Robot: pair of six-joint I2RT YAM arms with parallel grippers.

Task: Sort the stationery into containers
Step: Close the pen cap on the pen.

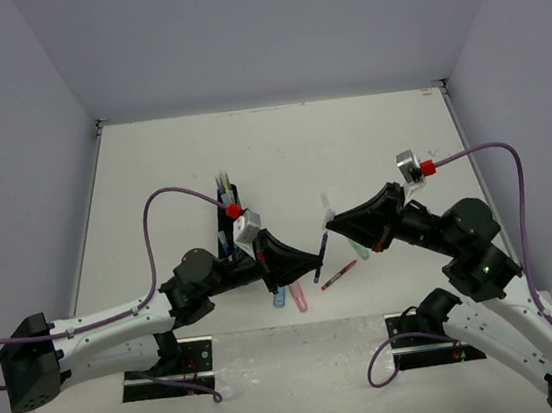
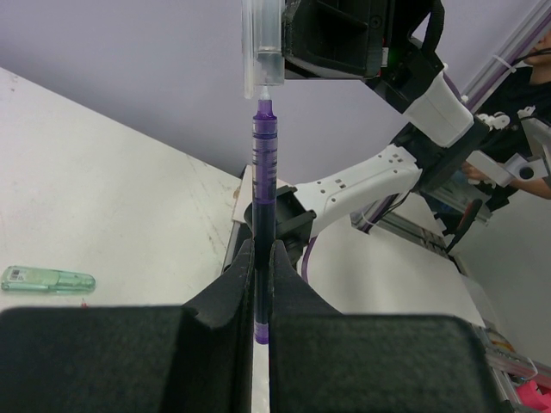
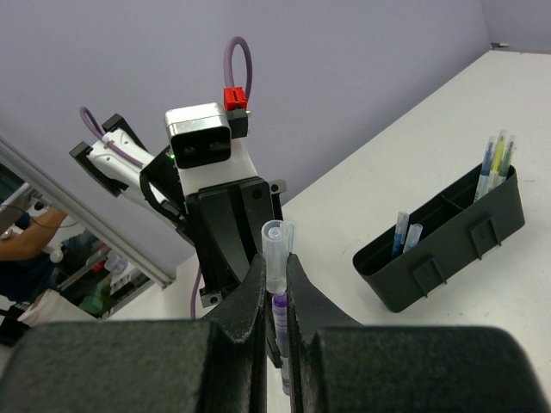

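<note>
A purple pen (image 2: 263,198) stands upright between the fingers of my left gripper (image 2: 262,249), which is shut on its lower barrel. Just above the pen's tip is its clear cap (image 2: 262,47), and my right gripper (image 3: 275,262) is shut on that cap (image 3: 275,249). Cap and tip are in line, end to end. In the top view the two grippers meet nose to nose over the table, left (image 1: 319,254) and right (image 1: 329,221). The black organiser (image 1: 229,217) stands behind the left arm, with blue pens (image 3: 403,232) and yellow-green pens (image 3: 498,155) in its compartments.
On the table below the grippers lie a red pen (image 1: 339,275), a green piece (image 1: 360,250), a short blue piece (image 1: 279,297) and a pink piece (image 1: 298,298). The left wrist view shows the green piece (image 2: 47,279) lying flat at the left.
</note>
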